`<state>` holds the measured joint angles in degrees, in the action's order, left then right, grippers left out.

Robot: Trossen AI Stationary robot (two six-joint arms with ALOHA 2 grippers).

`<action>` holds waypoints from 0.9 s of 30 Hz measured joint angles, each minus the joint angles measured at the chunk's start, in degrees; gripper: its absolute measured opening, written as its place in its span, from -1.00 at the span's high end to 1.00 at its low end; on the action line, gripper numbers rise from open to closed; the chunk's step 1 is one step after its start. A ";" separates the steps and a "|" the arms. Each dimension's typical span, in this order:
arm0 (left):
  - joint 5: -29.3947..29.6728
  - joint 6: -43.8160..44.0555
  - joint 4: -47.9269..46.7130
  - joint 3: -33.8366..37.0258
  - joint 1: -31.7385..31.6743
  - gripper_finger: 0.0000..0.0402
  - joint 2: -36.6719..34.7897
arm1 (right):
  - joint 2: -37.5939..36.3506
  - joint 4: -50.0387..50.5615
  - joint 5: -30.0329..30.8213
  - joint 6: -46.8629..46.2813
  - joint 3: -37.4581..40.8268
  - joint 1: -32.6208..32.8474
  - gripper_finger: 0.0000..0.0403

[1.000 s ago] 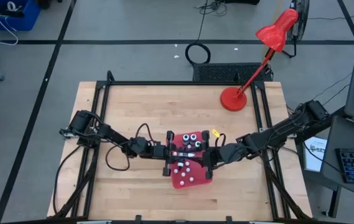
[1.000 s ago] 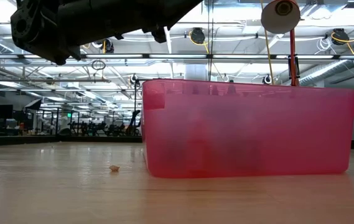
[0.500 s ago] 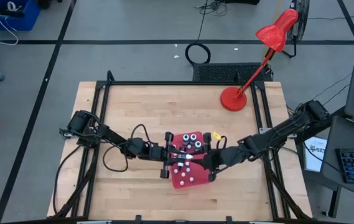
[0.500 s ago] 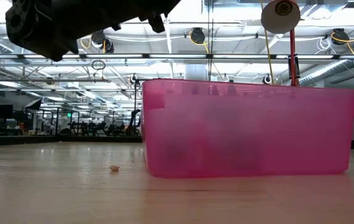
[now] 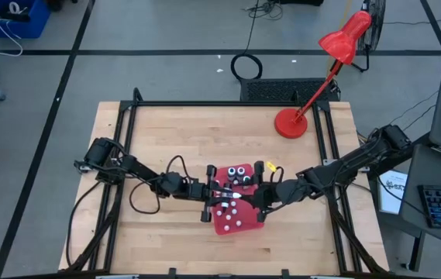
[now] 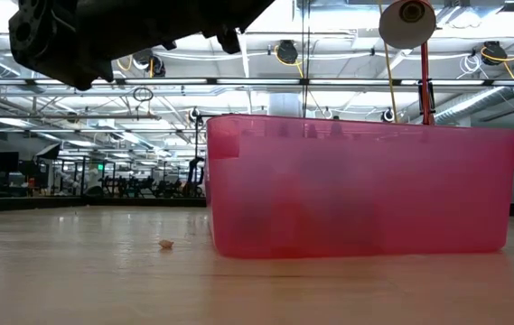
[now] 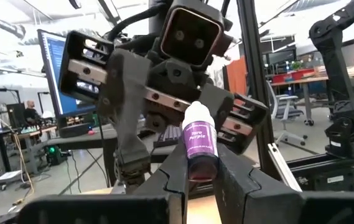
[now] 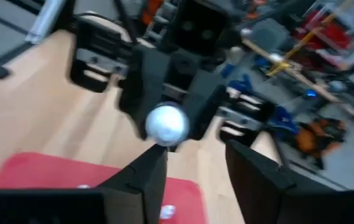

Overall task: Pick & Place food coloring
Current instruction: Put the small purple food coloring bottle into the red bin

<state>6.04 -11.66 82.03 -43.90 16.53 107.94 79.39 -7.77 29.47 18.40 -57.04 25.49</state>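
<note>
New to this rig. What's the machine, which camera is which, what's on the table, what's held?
Two dark robot arms work at a wooden table. One camera looks straight down, one sits at tabletop height, one rides each wrist. A red tray holds white-capped bottles; a red lamp stands at the back. The left gripper is shut on a purple food coloring bottle, held above the tray. The right gripper faces it, fingers apart on either side of the bottle's cap, not gripping.

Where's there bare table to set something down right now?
Free: the wood between the red lamp base and the red bin, and the left rear table. Crowded: above the bin, where both end effectors meet.
</note>
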 joint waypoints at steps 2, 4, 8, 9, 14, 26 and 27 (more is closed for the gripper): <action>0.00 0.09 -0.06 0.00 -0.02 0.75 0.00 | -0.44 0.05 2.07 0.51 -0.02 0.12 0.19; 0.16 0.20 -0.11 0.00 -0.02 0.75 0.00 | -0.86 0.43 1.94 0.21 -0.02 0.14 0.15; 0.30 0.09 0.02 0.00 0.00 0.75 0.00 | -1.02 0.68 -1.00 -2.17 -0.04 0.19 0.16; 0.56 0.05 -0.14 0.00 -0.04 0.75 0.00 | -0.98 0.83 -1.18 -2.50 -0.04 0.21 0.17; 1.20 -0.02 -0.24 0.00 -0.11 0.75 0.00 | -0.55 0.81 -1.20 -2.82 -0.07 0.62 0.21; 1.51 0.16 -0.58 0.00 -0.22 0.75 0.00 | -0.56 -1.07 -2.04 -2.84 -0.11 1.08 0.21; 1.51 0.16 -0.58 0.00 -0.22 0.75 0.00 | -0.56 -1.05 -2.76 -3.04 -0.11 0.86 0.22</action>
<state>7.55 -11.51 81.45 -43.90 16.32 107.94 78.83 -8.82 26.72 15.35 -57.14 26.35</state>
